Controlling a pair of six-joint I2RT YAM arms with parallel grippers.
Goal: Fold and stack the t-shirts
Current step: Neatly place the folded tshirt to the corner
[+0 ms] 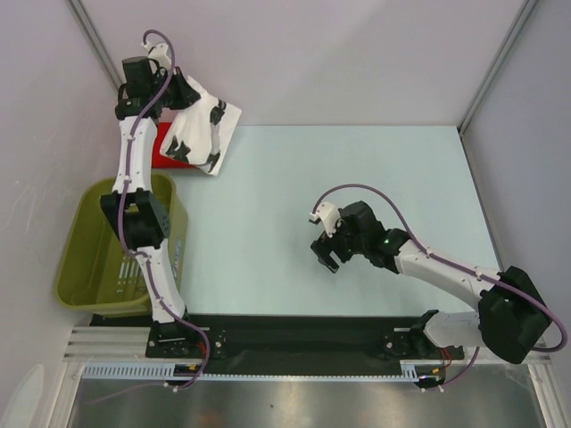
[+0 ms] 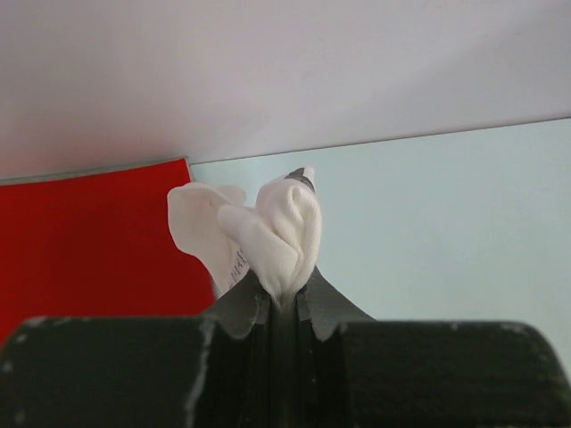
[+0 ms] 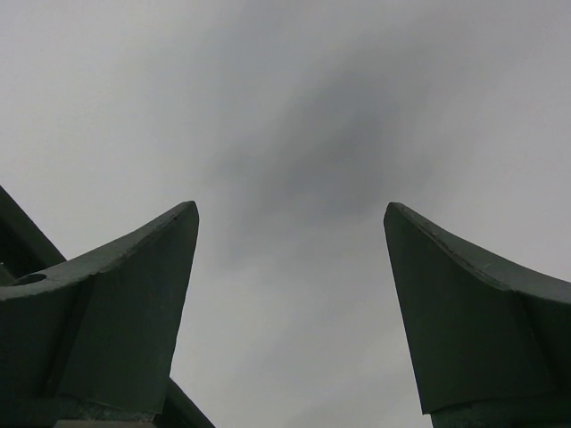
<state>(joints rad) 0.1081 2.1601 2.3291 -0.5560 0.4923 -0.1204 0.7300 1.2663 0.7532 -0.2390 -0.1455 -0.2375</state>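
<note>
Nearest the lens we list the left fingers (image 2: 308, 312): dark, pressed together on a puckered tuft of the white t-shirt (image 2: 281, 232), which bulges out above their tips. Behind that tuft, in the same wrist view, lies the red t-shirt (image 2: 89, 241), flat, one straight edge against the pale desk (image 2: 464, 232). From overhead we enter the same items by place. The left arm (image 1: 134, 169) reaches to the far left corner of the desk. The white shirt, black shapes outward, hangs from it as a slack panel. The red one lies below and to the left, mostly hidden by arm and cloth. Whether the white hem touches the desk we cannot tell. Olive-green basket (image 1: 76, 259): at the near left, beside the left arm's lower half, apart from both shirts. Right fingers (image 3: 125, 294): spread wide, with only blurred grey between them. The right arm (image 1: 446, 272) holds them over the middle of the desk, well apart from the shirts. Step in hand, as we judge it: stacking, the white shirt held over the red, ready to be laid on it. How neatly it is folded we cannot say. The next move, in our view, calls for lowering the white shirt squarely onto the red so the edges line up. The left fingers should part only once the cloth rests flat.
</note>
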